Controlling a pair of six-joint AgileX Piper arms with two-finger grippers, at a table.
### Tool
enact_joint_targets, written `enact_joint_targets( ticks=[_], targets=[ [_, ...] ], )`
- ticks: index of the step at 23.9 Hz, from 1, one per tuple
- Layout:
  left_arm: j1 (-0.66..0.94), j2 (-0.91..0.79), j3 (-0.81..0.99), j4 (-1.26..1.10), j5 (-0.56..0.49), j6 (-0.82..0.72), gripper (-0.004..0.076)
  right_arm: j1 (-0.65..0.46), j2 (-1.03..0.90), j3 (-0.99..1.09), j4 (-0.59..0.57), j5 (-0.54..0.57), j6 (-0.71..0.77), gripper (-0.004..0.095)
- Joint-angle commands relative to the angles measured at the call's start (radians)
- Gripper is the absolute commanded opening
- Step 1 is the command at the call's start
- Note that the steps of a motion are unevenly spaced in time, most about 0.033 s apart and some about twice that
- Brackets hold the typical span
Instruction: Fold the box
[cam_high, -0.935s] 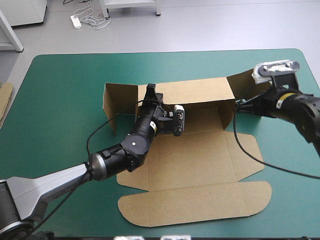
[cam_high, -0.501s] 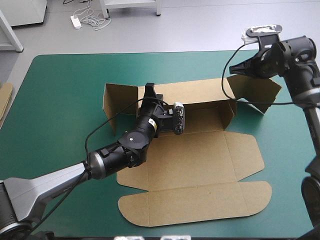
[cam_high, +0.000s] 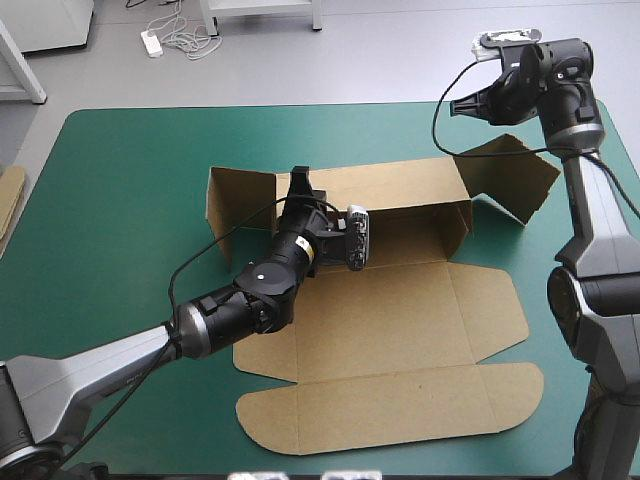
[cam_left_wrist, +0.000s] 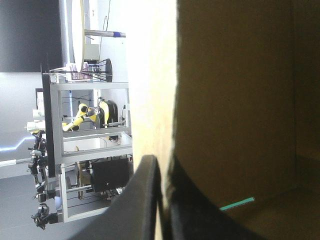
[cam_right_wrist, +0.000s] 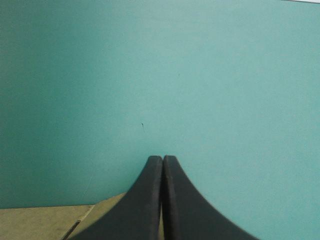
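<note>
A: Where does the box sit?

B: The brown box lies in the middle of the teal-green table, only partly formed. Its long far wall stands upright. A short end wall stands at the left. At the far right, an end flap angles outward from the wall's corner. The base and the lid lie flat toward the near edge.

A: And the left gripper?

B: The left gripper reaches in from the near left and is clamped over the top edge of the far wall, left of its middle. In the wrist view its black fingers are nearly together, with the board between them.

A: The right one?

B: The right gripper hangs in the air over the far right of the table, above the end flap and touching nothing. Its fingers are pressed together and empty. Its wrist view shows bare cover ahead and a corner of board below.

A: Anything smaller?

B: An edge of spare board shows at the table's left edge.
</note>
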Motion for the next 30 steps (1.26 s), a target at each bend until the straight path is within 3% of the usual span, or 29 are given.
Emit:
enact_joint_targets(
  ticks=[1, 8, 14, 30],
  targets=[
    [-0.008, -0.035, -0.017, -0.045, 0.027, -0.014, -0.0001, -0.009, -0.004, -0.038, 0.012, -0.001, -0.013, -0.0019],
    [0.012, -0.033, -0.032, -0.086, 0.038, -0.010, -0.0001, -0.009, -0.018, -0.021, 0.104, 0.001, -0.020, -0.0019],
    [0.039, -0.033, -0.084, -0.146, 0.030, 0.058, -0.0001, -0.009, -0.096, 0.115, 0.065, 0.001, -0.020, -0.0019],
    [0.039, -0.029, -0.084, -0.147, 0.022, 0.060, -0.0001, -0.007, -0.262, 0.412, 0.120, 0.001, -0.024, -0.0018]
  ],
)
